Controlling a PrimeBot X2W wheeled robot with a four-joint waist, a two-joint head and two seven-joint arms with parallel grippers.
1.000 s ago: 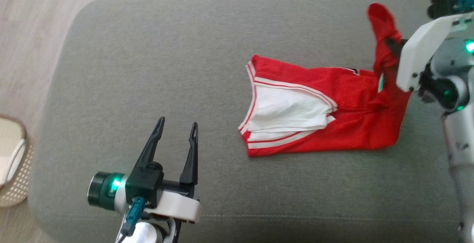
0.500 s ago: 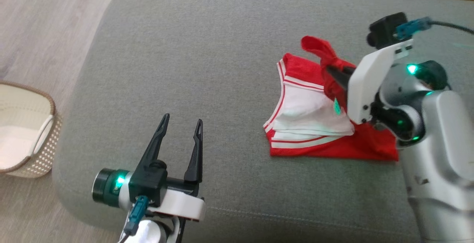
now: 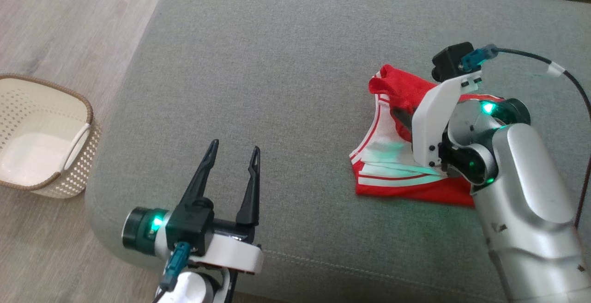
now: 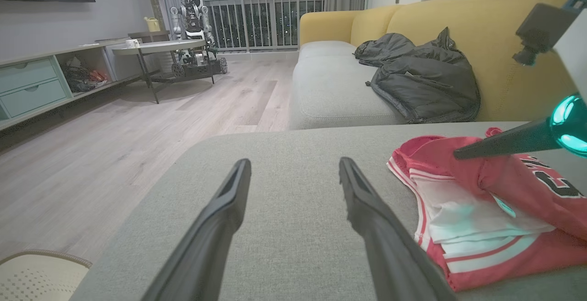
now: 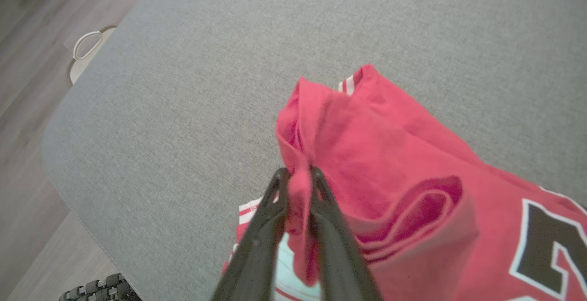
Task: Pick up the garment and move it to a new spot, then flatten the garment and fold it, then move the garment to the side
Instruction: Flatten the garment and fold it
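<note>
Right now the red-and-white garment (image 3: pixel 401 91) lies partly folded on the grey cushion (image 3: pixel 277 63), toward the cushion's right end, with one red flap lifted off it. The right gripper (image 5: pixel 297 175) is pinched narrow on a bunched fold of that flap, the cloth squeezed between its two fingers. The left gripper (image 3: pixel 235 145) hangs spread wide over the cushion's bare front, well apart from the cloth and holding nothing. It looks like a light, limp, slightly slick jersey that will sag and slide on itself, so a hem or corner seems a better hold than mid-panel.
</note>
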